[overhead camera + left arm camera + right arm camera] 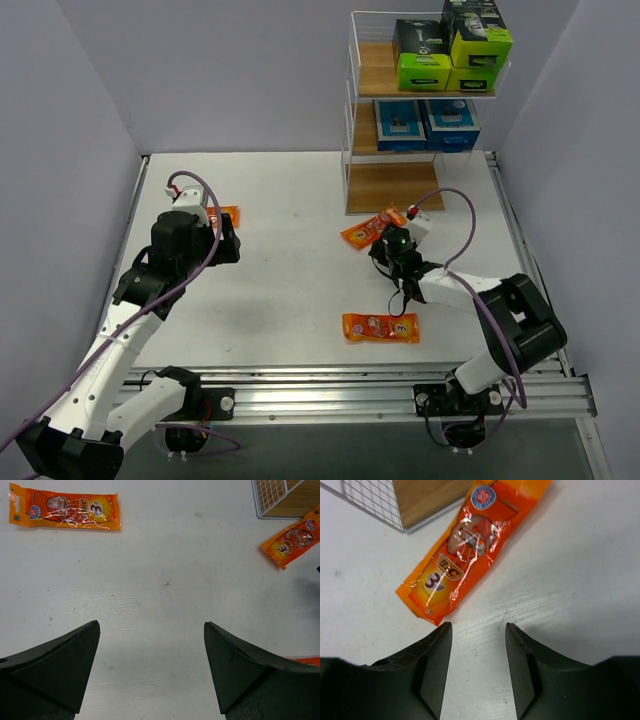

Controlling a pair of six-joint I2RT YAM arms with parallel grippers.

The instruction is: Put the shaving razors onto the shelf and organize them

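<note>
Shelf (395, 185): stands at the far right of the table (290, 290); its lowest board shows bare wood.
Green boxes (450, 55): on the top tier, stacked two high.
Blue cards (428, 125): on the middle tier, side by side.
Shelf packet (465, 550): an orange razor pack lying flat on the table, aslant, just in front of the shelf's lower corner.
Left packet (65, 511): flat on the table at far left, well apart from the shelf.
Front packet (380, 327): flat near the table's front edge.
Right gripper (479, 630): jaws partly apart with nothing between them; the tips sit just short of the shelf packet's near corner, not touching it.
Left gripper (150, 627): jaws spread wide over bare table, holding nothing.
Handling (judged): the packets look light, thin and floppy, and the glossy, crinkled film is likely slippery.
Grasp site (judged): pinch across the narrow width near the middle, where the razors stiffen the film. An empty end would probably fold.
Risk (judged): a flat pack offers little edge, so the tips may push it along the table instead of catching it.
</note>
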